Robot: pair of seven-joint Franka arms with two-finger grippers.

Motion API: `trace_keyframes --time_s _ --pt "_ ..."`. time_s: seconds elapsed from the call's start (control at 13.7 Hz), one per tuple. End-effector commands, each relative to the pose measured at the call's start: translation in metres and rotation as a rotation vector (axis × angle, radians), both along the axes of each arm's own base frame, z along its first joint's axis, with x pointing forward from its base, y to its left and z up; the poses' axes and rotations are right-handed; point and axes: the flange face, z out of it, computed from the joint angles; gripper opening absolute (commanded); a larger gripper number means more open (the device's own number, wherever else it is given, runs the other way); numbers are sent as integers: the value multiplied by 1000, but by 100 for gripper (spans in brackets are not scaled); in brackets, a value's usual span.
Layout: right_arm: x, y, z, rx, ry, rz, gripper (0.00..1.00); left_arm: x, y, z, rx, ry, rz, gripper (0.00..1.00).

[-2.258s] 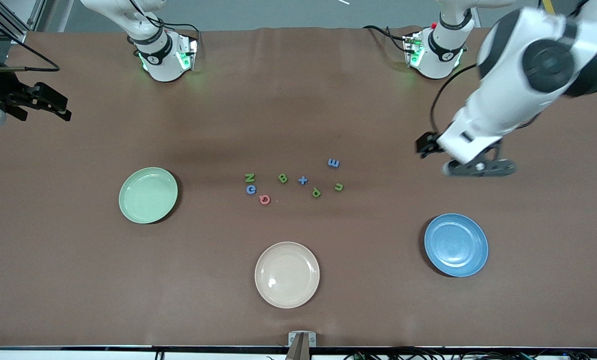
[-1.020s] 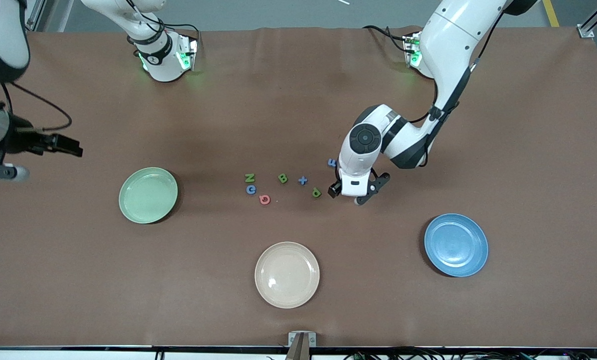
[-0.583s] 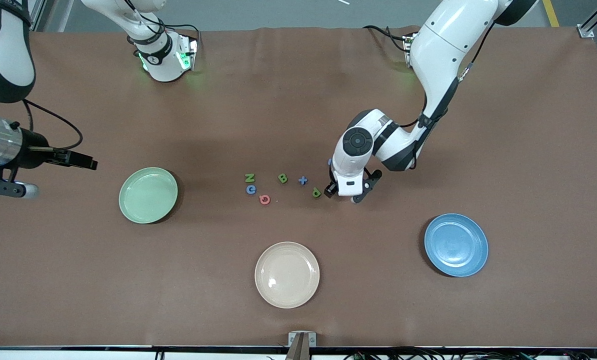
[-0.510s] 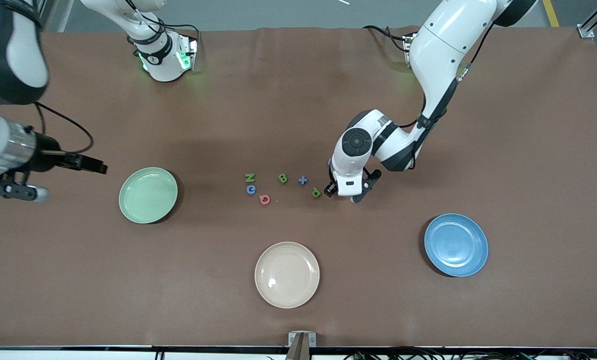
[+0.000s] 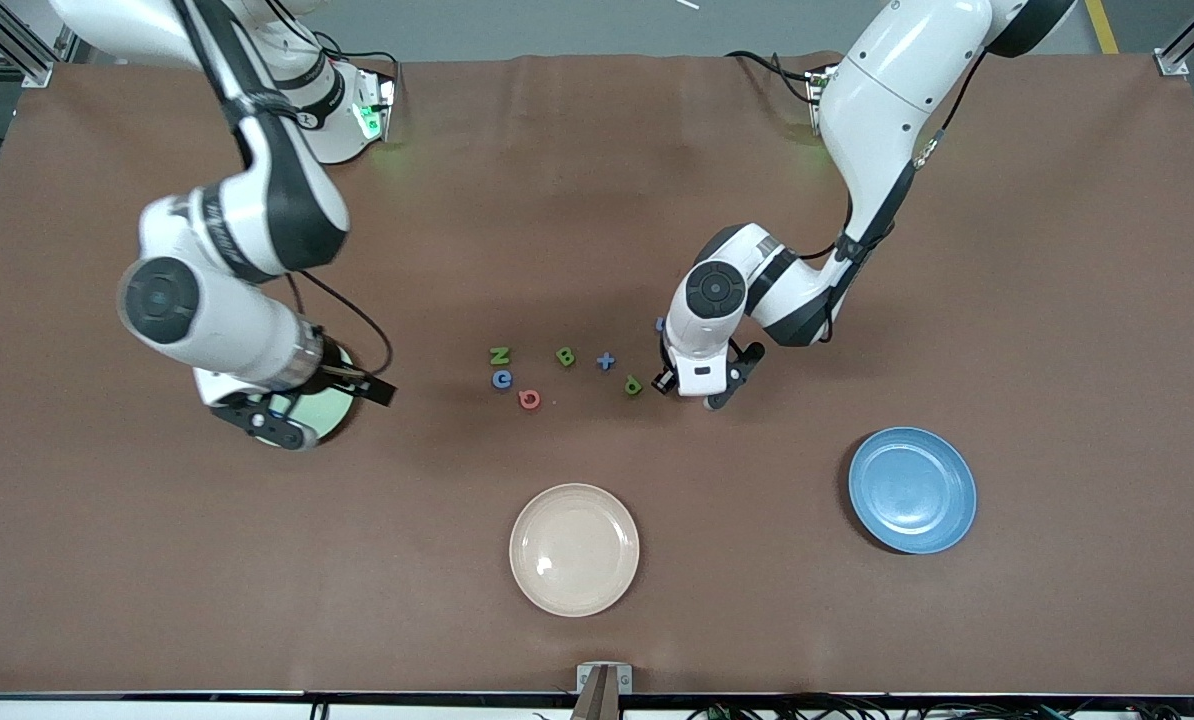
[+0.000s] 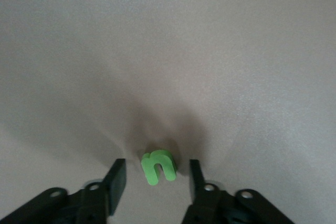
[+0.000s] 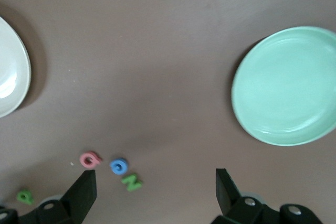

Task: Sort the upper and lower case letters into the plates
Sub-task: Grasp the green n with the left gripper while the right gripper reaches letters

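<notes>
My left gripper (image 5: 695, 386) is open and low at the table, its fingers on either side of a green letter n (image 6: 157, 167) without touching it. In the front view the left hand hides the n and most of a blue letter (image 5: 660, 324). On the table lie a green p (image 5: 633, 384), a blue letter (image 5: 606, 361), a green B (image 5: 565, 356), a red letter (image 5: 529, 399), a blue c (image 5: 502, 379) and a green N (image 5: 499, 355). My right gripper (image 5: 262, 422) is open and empty above the mint plate (image 5: 332, 410). The blue plate (image 5: 912, 490) holds nothing.
A cream-beige plate (image 5: 574, 549) sits nearest the front camera, between the two other plates. The right wrist view shows the mint plate (image 7: 289, 85), the cream plate's edge (image 7: 10, 77) and the red letter, c (image 7: 118, 166) and N (image 7: 132, 182).
My right arm has swung in from the table's end to over the mint plate. My left gripper has come from near the blue plate's end onto the green n and settled there.
</notes>
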Motion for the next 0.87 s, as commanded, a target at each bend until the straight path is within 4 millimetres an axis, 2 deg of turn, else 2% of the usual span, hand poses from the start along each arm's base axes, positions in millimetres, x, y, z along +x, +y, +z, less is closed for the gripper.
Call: trace_keyframes --time_s 0.0,0.15,0.36,0.44,0.66,0.8 --pt "-2 41 -37 -9 -15 -82 100 2 -3 -6 5 -11 -6 44" --pt "-9 72 -63 -17 -24 -115 100 5 -1 -4 3 -14 -1 39" --pt "-13 99 -104 -33 -40 -161 100 10 1 3 0 -24 3 12" --pt "-13 104 -118 -32 -48 -179 100 17 7 16 2 -40 11 8" --pt "-15 118 -149 -29 -71 -206 100 52 48 75 57 -126 -17 5" --pt "-19 135 -159 -35 -69 -263 99 82 94 91 70 -135 -58 4"
